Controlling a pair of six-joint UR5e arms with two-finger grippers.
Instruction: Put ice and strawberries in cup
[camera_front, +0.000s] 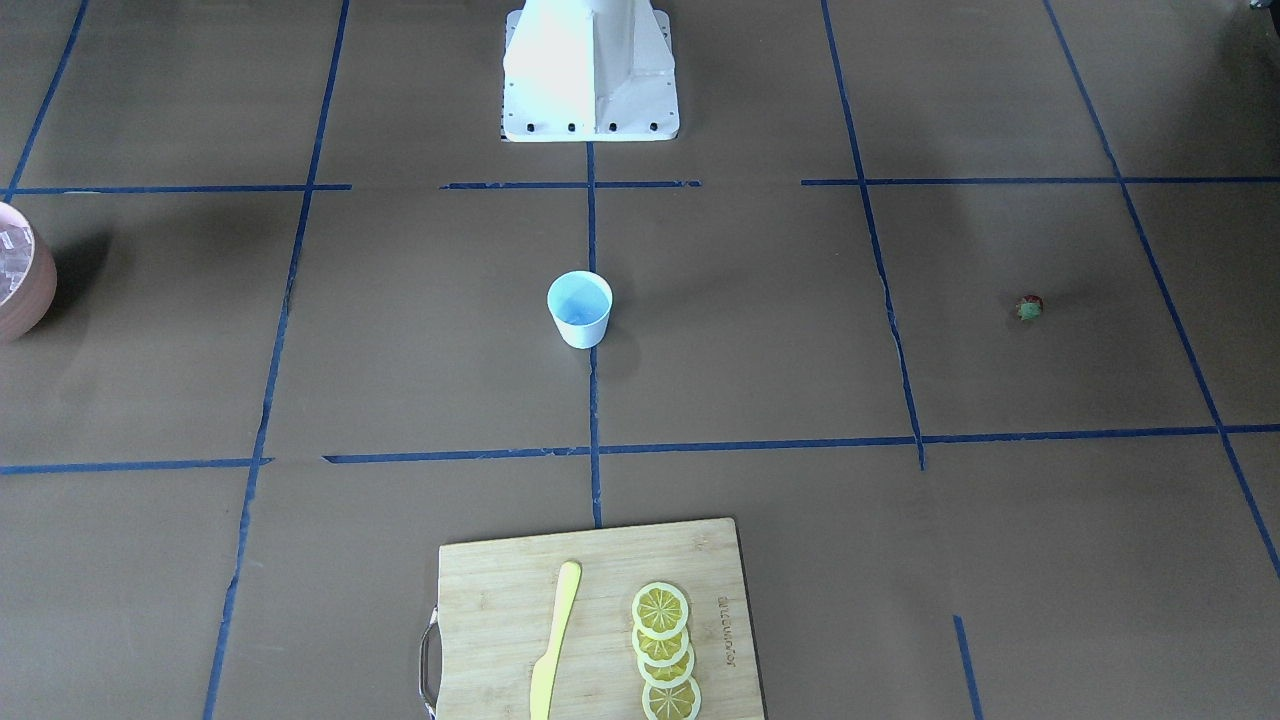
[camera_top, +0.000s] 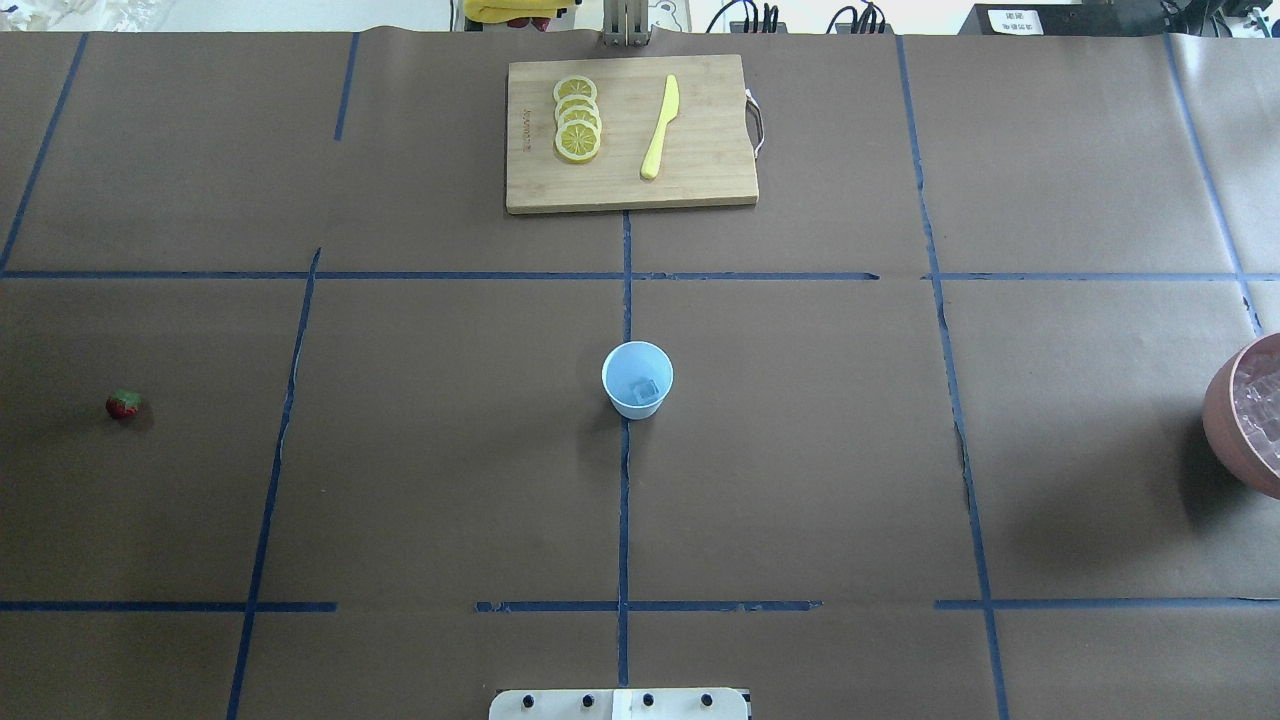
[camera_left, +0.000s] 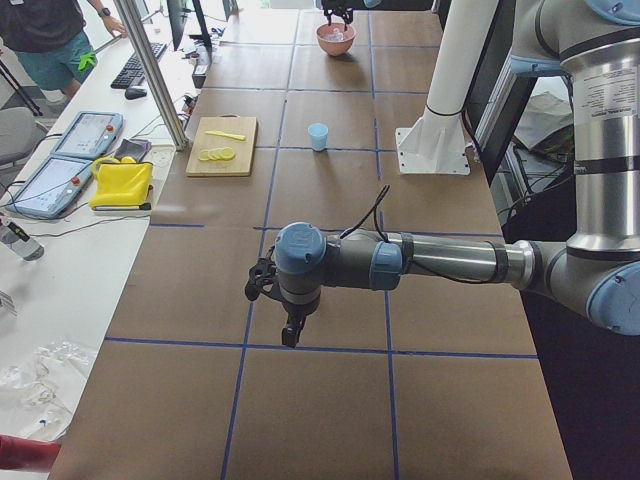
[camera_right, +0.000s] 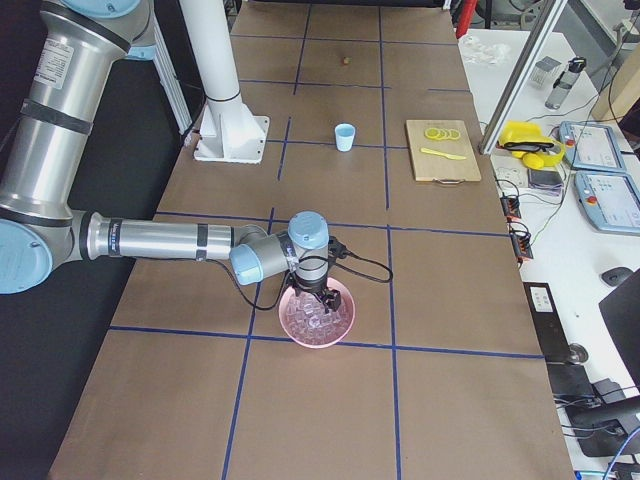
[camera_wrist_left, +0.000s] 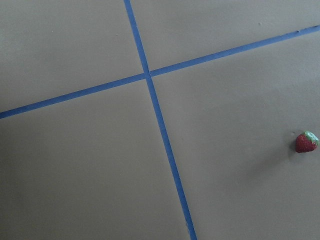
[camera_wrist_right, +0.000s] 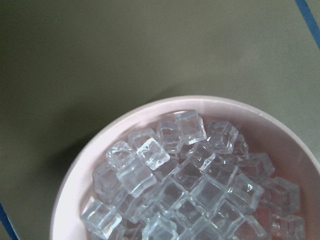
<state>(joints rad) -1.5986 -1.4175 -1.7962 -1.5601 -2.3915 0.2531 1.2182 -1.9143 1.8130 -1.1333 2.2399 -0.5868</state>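
Note:
The white cup (camera_top: 637, 380) with a pale blue inside stands upright at the table's centre, and one clear ice cube (camera_top: 644, 389) lies in it. The strawberry (camera_top: 123, 404) lies alone at the far left; the left wrist view shows it at the right edge (camera_wrist_left: 305, 142). Several ice cubes (camera_wrist_right: 175, 185) fill the terracotta-pink bowl (camera_top: 1232, 430) at the right edge. My left gripper (camera_left: 290, 338) hangs high over the table on the strawberry's side. My right gripper (camera_right: 318, 298) hangs just over the ice bowl (camera_right: 345, 322). I cannot tell whether either is open or shut.
A wooden cutting board (camera_top: 700, 185) lies at the far middle edge with several lemon slices (camera_top: 577, 120) and a yellow knife (camera_top: 660, 127). The robot's white base (camera_front: 590, 75) stands at the near middle edge. Blue tape lines cross the brown table.

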